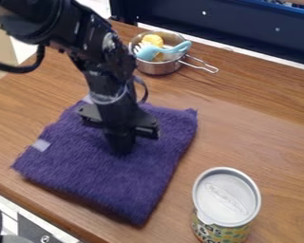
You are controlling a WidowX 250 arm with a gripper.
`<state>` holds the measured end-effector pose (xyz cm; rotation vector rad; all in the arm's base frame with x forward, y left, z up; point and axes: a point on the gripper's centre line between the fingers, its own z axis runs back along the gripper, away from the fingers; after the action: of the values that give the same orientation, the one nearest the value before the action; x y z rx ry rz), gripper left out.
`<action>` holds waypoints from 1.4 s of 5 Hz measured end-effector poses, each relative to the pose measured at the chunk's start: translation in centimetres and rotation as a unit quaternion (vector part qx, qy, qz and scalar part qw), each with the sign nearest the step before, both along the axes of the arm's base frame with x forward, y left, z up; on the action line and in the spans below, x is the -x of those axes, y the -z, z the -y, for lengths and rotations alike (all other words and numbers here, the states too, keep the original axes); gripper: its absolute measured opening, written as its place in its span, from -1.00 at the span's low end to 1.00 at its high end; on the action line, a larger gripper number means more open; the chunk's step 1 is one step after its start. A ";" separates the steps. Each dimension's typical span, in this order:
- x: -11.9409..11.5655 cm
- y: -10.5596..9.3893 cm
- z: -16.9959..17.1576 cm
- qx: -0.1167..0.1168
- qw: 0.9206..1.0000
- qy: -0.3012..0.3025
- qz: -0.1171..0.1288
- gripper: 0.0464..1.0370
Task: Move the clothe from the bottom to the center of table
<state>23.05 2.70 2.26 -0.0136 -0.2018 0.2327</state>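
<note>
The brown table (256, 137) bears a fuzzy purple cloth (97, 173) (hand (121, 148) over it; spread or pinching, I can't tell).

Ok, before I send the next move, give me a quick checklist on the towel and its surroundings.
1. Pincer positioned over the purple towel: ok, down at its middle part.
2. Towel secured by the pincer: cannot tell, the contact is hidden.
3. Towel lying flat: ok, spread out with no large bunching.
4. Towel apart from the lidded can: ok, bare wood between them.
5. Towel apart from the metal saucepan: ok, a gap remains behind it.
6. Towel at the table's center: not ok, it lies toward the near-left edge.
</note>
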 end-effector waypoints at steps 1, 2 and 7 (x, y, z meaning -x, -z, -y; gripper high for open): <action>-1.5 0.2 0.2 0.000 1.000 0.015 0.019 -0.99; -2.7 0.3 1.1 0.013 0.999 0.013 0.030 -0.99; -6.1 0.2 8.8 0.062 0.997 -0.007 0.039 -0.99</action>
<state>29.14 -6.06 2.08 -0.1439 -0.2641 0.2583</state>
